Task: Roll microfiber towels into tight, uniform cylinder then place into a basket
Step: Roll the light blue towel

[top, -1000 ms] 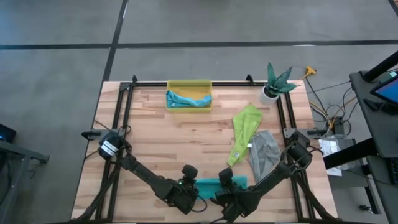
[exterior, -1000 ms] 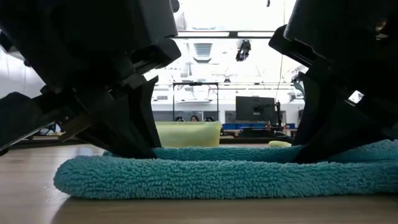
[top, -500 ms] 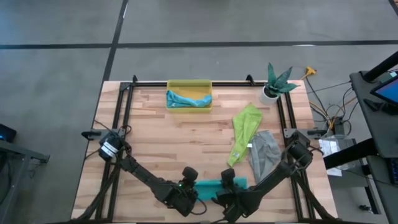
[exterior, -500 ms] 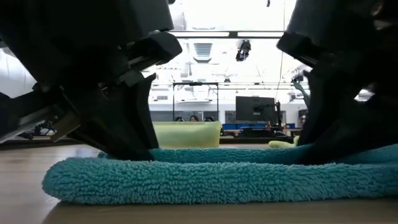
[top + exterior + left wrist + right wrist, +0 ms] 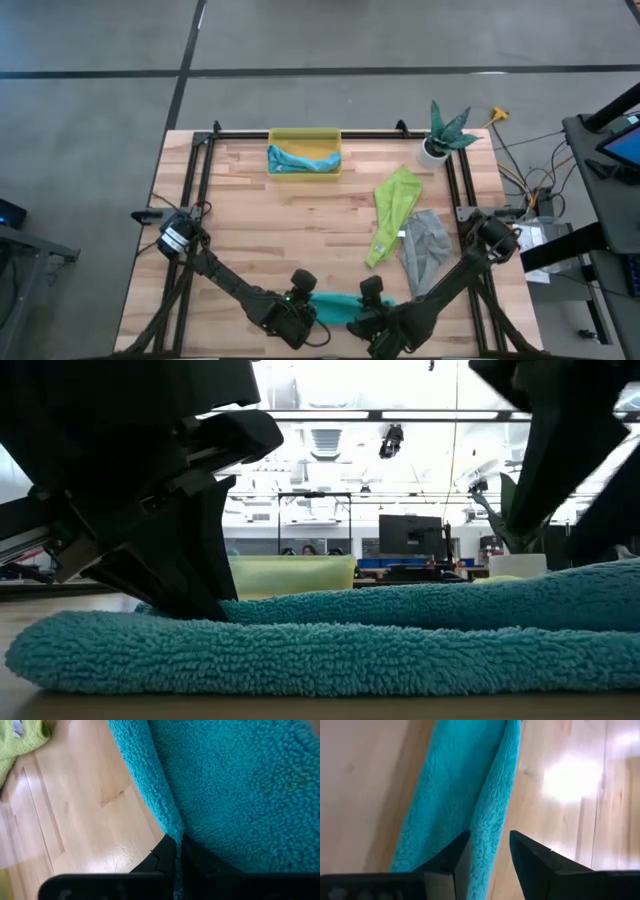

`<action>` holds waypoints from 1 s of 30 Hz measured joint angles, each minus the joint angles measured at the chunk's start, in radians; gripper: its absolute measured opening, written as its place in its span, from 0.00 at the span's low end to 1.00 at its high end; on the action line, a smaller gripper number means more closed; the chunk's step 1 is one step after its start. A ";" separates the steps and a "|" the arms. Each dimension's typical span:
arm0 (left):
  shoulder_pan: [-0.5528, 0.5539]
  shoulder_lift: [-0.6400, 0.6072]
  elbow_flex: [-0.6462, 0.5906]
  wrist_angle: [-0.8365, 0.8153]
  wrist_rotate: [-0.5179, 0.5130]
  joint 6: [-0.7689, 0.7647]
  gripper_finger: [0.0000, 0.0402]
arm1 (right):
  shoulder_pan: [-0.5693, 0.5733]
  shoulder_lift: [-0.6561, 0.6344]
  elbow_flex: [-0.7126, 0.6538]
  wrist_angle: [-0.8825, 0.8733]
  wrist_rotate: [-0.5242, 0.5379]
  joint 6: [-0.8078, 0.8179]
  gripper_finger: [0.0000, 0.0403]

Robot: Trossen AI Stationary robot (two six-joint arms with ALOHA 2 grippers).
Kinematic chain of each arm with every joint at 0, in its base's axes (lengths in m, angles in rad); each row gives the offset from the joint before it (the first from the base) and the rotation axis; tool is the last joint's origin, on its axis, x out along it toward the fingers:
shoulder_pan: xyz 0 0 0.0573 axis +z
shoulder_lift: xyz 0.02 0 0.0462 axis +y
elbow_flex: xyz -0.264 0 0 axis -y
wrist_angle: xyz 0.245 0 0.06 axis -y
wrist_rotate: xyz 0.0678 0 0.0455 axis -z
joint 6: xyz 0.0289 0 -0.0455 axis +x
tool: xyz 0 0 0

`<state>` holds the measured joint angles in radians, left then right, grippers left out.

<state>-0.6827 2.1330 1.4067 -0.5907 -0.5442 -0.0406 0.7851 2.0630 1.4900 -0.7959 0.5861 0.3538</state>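
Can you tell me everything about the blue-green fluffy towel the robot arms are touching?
The teal towel is soft, fuzzy cloth, folded into a long flat strip lying on the wooden table at its near edge, between the two arms. The left gripper is shut, pinching one edge. The right gripper has its fingers apart, with a folded edge of the towel running between them. It is not rolled up yet.

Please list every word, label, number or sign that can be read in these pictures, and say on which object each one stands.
None can be read: no legible text in any view.
The teal towel, the yellow basket, the lime green towel, the grey towel and the wooden table carry no visible writing.
Too small or blurred to read: the monitor in the room behind, and the screen beside the table.
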 joint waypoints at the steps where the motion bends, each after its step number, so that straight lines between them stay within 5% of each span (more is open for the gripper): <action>1: 0.000 0.000 0.000 0.000 0.000 0.000 0.00 | 0.001 -0.011 0.000 0.002 0.002 -0.009 0.31; 9: 0.001 0.000 0.002 0.003 0.001 0.000 0.00 | -0.037 -0.070 -0.049 0.082 -0.001 0.004 0.18; 15: 0.001 0.000 0.001 0.004 0.001 -0.005 0.00 | -0.088 -0.055 -0.178 0.244 -0.174 0.015 0.04; 30: 0.002 -0.011 0.001 0.008 0.002 -0.008 0.00 | -0.074 -0.060 -0.218 0.285 -0.179 0.040 0.02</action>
<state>-0.6807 2.1219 1.4075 -0.5825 -0.5423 -0.0483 0.7116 2.0029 1.2725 -0.5107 0.4074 0.3938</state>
